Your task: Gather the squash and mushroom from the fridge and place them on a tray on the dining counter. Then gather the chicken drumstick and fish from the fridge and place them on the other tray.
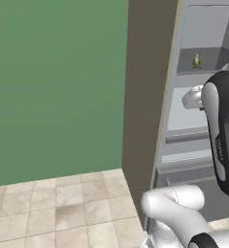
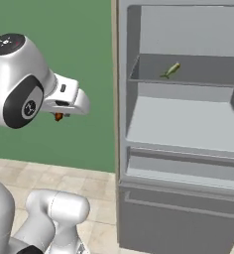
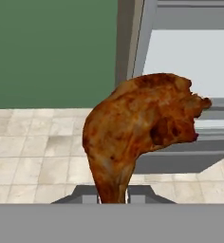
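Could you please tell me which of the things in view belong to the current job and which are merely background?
Part of the job:
- chicken drumstick, held in the shut end effector
- fish, lying on an upper shelf
- fridge, standing open

Just background:
- green wall
- tiled floor

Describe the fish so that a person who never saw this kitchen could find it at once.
Find the open grey fridge beside the green wall. On its upper shelf lies the fish, slim and greenish with a pale belly, lying at a slant. Nothing else is seen on that shelf, and its green colour differs clearly from the brown drumstick in the tool.
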